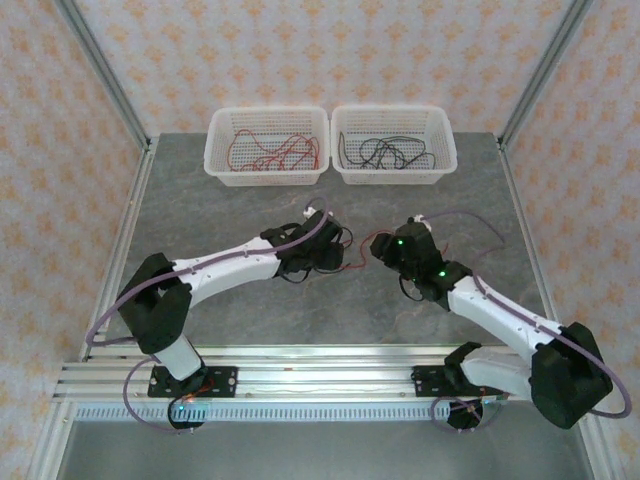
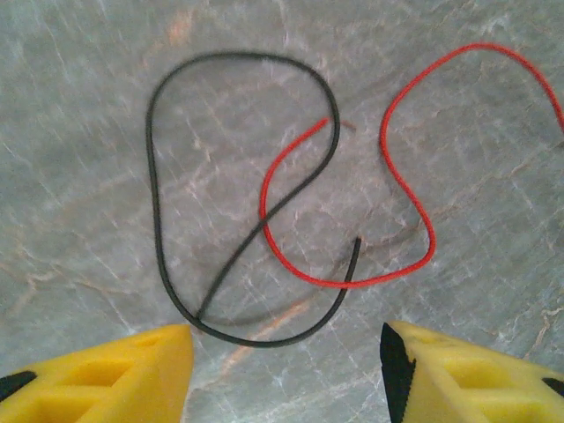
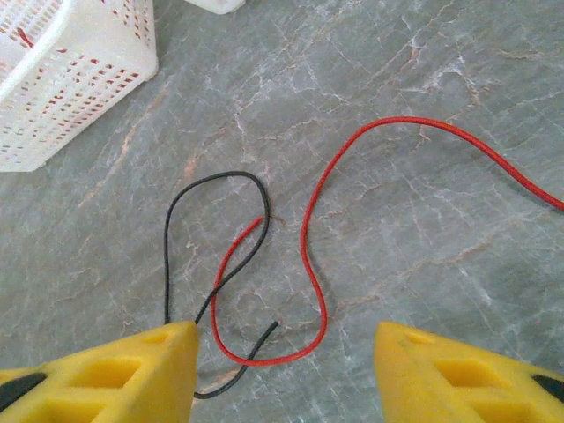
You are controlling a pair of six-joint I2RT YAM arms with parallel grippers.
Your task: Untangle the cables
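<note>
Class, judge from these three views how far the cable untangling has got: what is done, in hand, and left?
Done: red cables lie in the left basket, black cables in the right basket. In hand: nothing; both pairs of jaws stand open above the table. Left: one black cable and one red cable lie crossed on the table, to be separated.

No legible text or markings
</note>
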